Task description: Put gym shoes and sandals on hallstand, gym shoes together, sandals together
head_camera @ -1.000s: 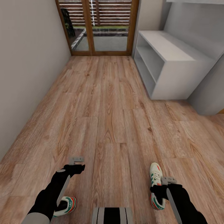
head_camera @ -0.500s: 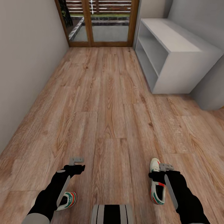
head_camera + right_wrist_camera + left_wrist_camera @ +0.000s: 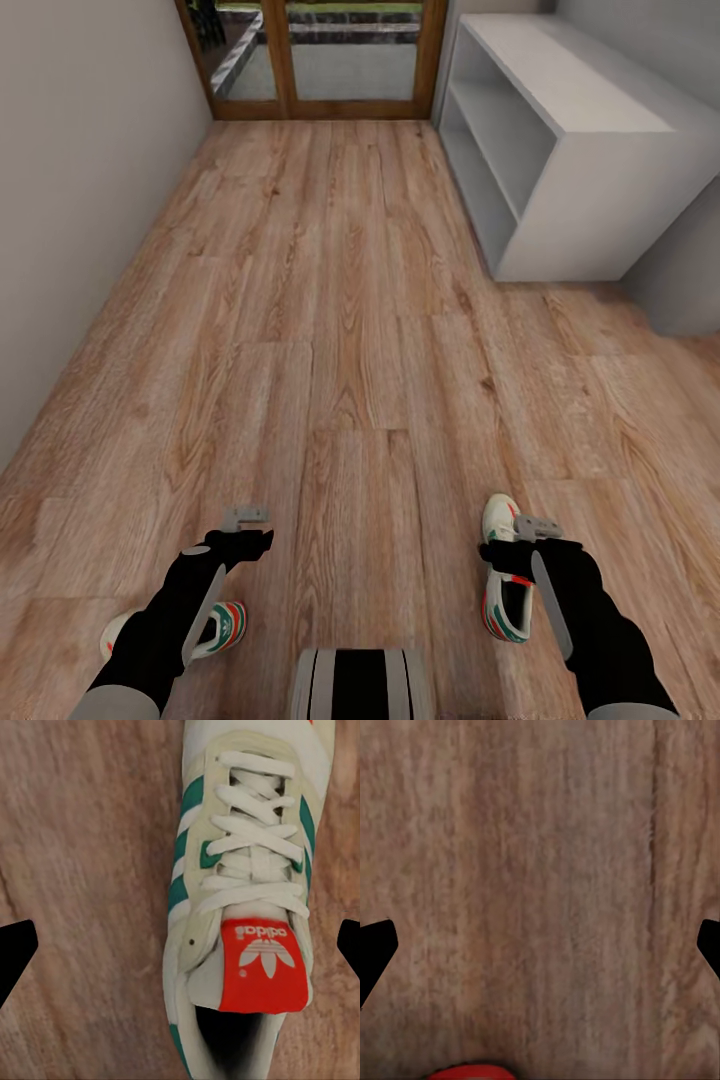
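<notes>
Your right gripper spread wide above the right gym shoe, arm angled down over its laces, left gripper also spread, hovering past the left gym shoe on the corridor floor

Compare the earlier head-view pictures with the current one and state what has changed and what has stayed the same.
The whole head view has shifted: the white shelf unit and glass door sit higher in the picture and the shoes have slid up the frame, so the camera moved, not the things. More of the left gym shoe shows beside the left arm. The right gym shoe lies under the right end effector. Both end effectors, left included, stay open and empty.
</notes>
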Robot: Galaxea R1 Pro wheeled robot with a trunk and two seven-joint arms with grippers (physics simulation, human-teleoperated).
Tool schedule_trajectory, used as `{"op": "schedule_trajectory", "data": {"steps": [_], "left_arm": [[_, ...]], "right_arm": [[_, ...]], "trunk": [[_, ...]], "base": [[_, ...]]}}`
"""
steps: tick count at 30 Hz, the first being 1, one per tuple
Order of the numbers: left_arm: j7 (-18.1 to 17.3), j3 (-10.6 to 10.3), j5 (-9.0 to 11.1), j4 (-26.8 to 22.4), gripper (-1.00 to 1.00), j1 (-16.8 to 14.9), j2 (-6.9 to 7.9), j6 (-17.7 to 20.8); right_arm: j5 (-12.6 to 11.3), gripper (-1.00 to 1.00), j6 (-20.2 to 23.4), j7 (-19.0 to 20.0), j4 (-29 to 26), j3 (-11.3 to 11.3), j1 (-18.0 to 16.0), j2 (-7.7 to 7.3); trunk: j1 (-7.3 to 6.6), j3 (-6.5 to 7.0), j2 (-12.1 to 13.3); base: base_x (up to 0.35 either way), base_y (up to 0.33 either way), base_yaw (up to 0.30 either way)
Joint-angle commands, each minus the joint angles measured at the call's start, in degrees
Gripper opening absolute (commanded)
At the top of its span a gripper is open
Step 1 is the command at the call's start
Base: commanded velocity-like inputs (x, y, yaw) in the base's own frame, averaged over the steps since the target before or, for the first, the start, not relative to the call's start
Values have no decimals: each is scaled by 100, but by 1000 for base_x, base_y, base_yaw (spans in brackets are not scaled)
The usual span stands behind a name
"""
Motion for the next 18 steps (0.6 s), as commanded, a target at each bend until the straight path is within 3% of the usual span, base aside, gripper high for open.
{"op": "schedule_trajectory", "data": {"steps": [1, 5, 10, 18], "left_arm": [[0, 0, 0, 0, 100, 0, 1, 0], [0, 0, 1, 0, 100, -1, 1, -1], [0, 0, 2, 0, 100, 4, 2, 1], [0, 0, 4, 0, 100, 7, 1, 1]], "right_arm": [[0, 100, -5, 1, 0, -23, 0, 1], [1, 100, -21, 10, 4, -176, 4, 0], [2, 100, -32, 21, 30, -455, 18, -112], [3, 100, -42, 25, 59, -555, 32, -155]], "trunk": [[2, -23, -2], [13, -112, -7], [26, -222, -14], [46, -400, -24]], "base": [[0, 0, 0], [0, 0, 0], [0, 0, 0], [0, 0, 0]]}}
